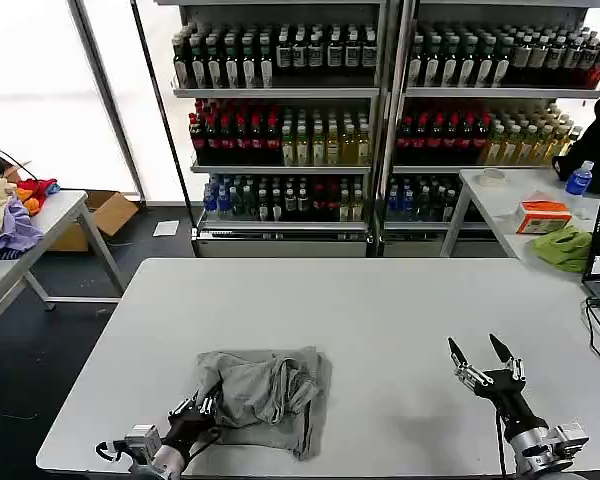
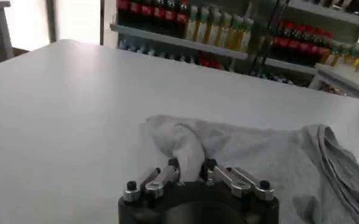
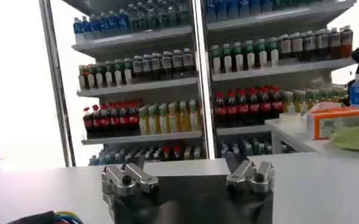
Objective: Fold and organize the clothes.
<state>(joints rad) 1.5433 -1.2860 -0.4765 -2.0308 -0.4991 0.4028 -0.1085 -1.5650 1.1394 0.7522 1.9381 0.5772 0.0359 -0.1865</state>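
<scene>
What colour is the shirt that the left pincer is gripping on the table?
Light grey. The shirt shows best in the head view, crumpled on the white table, with the left pincer shut on its edge.

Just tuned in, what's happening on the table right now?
The left gripper has its fingers shut on a pinched-up fold at the near left edge of a crumpled light grey shirt, which lies in a rough rectangle near the front of the white table. The shirt is roughly folded. The right gripper hangs open above bare tabletop to the shirt's right, holding nothing. Drink shelves stand behind the table.
</scene>
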